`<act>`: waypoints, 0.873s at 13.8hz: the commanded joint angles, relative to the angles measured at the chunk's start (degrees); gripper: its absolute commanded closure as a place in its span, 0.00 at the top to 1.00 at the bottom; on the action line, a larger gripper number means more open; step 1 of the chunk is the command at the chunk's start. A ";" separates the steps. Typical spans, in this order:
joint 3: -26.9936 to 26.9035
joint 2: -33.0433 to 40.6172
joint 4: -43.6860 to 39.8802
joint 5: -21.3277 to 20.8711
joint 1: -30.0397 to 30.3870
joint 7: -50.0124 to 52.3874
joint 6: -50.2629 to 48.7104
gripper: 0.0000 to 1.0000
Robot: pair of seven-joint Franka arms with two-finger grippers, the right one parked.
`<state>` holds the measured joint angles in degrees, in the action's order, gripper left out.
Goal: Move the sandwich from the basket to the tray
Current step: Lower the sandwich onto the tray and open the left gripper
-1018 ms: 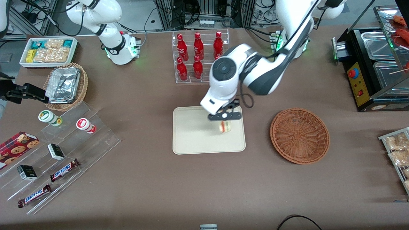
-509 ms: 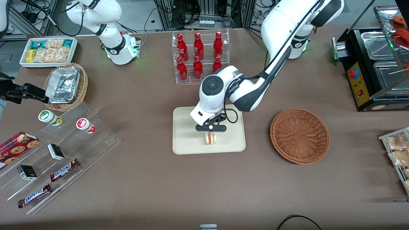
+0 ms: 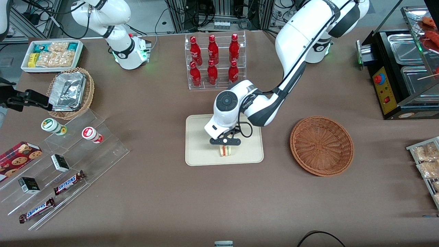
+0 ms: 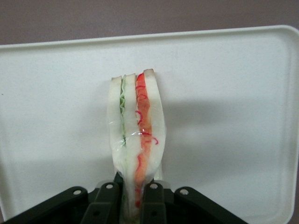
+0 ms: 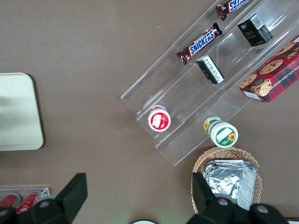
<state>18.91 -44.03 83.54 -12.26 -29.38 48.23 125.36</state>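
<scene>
Left wrist view shows me the gripper [image 4: 136,196] pinching the sandwich [image 4: 135,140] between both fingers, low over the tray [image 4: 224,93]. From the tray, the basket [image 3: 321,145] lies at three o'clock, holding nothing.

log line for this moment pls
phase: placing | gripper: shut on triangular white-bread sandwich, over cream rectangular tray | round reddish-brown wicker basket: holds nothing | release: not yet
</scene>
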 commanded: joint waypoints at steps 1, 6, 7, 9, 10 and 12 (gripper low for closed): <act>-0.63 -1.32 -1.71 -1.36 -1.12 1.51 0.15 0.23; -0.54 1.65 -1.97 -1.27 -0.86 1.25 -1.68 1.00; -0.54 3.14 -2.06 -1.10 -0.86 1.51 -4.22 1.00; -0.54 7.97 -2.15 -0.48 -0.24 1.77 -9.49 1.00; -0.80 10.86 -1.98 -0.39 0.02 1.95 -11.52 1.00; -1.07 15.79 -1.89 -0.57 1.94 6.58 -18.27 1.00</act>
<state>18.51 -34.60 79.66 -12.33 -28.88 50.77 112.50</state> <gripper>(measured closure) 0.000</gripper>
